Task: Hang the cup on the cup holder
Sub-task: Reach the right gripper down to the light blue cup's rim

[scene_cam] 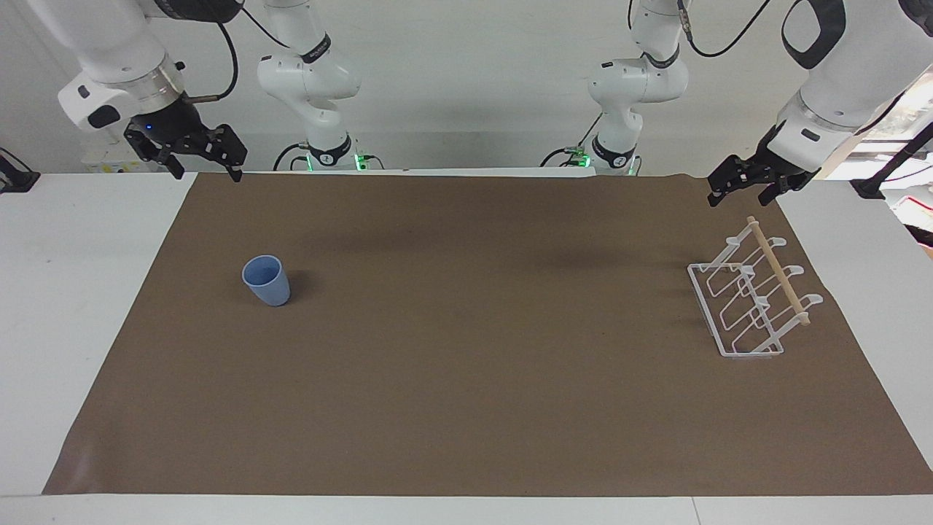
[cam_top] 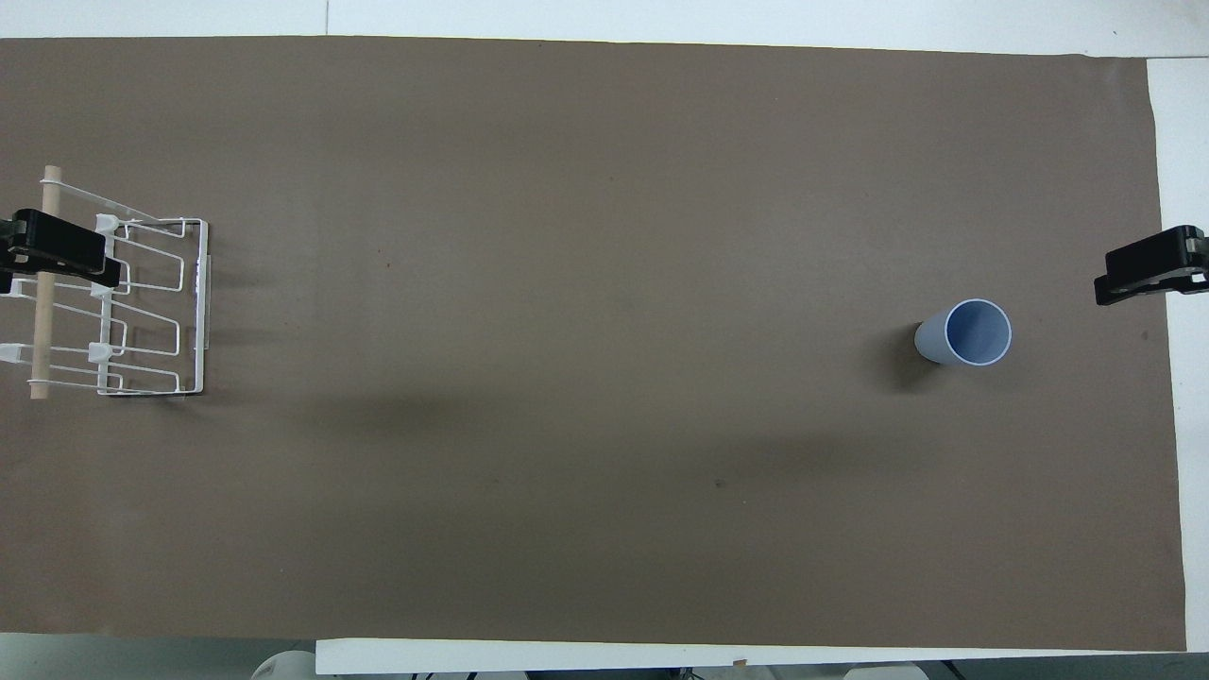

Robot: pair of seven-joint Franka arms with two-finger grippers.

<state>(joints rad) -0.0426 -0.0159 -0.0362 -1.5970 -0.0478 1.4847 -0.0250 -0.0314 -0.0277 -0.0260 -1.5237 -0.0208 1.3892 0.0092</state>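
Both tools are shown raised and holding nothing. Right tool (scene_cam: 202,155) hangs over the bench (scene_cam: 58,292) edge at the right arm's end, fingers apart; left tool (scene_cam: 743,188) hangs over the cup holder's (scene_cam: 751,306) robot-side end, fingers likewise apart. Each arm is taken to be waiting.

One cup (scene_cam: 267,280) is counted, standing upright, mouth up, on the brown mat (scene_cam: 466,408), toward the right arm's end. In the overhead view it lies at about 3 o'clock from the mat's centre (cam_top: 965,332), with the right tool's tip (cam_top: 1148,267) at roughly 2 o'clock from it. One cup holder is counted, at about 9 o'clock from the mat's centre in that view (cam_top: 151,312), well apart from the cup. One wooden rod (scene_cam: 778,271) is seen across its top; the looped prongs appear to be about six, though their number cannot be told with certainty.

The cup is judged light, stiff and smooth, with no handle, so slipping is the likely fault. A grip across the wall just below the rim, or over the rim with one finger inside, is judged suitable; firm squeezing could flex the thin wall. Inversion over a prong is still to be done.
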